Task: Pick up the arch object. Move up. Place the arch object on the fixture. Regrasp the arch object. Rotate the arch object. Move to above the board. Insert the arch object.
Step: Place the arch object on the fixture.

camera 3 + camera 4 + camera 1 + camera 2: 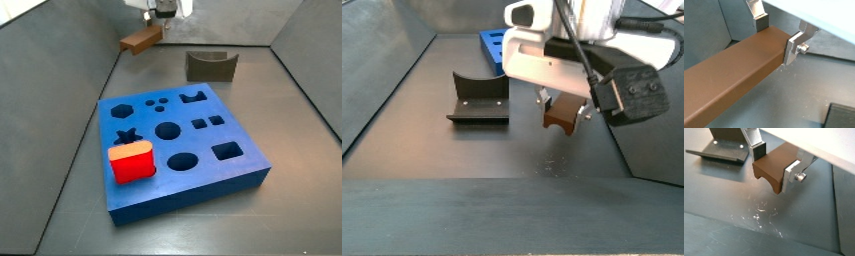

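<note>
Tool [776, 164] grips arch object [775, 169]; board [492, 45] in full view, clear of arm

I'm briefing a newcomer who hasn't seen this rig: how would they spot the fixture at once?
Start at the blue board on the grey floor. Just beyond its far edge stands the fixture, a small dark block. Its U-shaped dip on top sets it apart from the brown arch object held off the floor in the gripper.

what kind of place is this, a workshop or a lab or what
Probably a robot test cell in a lab: grey walled floor, a blue board of shaped cut-outs, a dark fixture, and the gripper holding a brown arch object above the floor.
</note>
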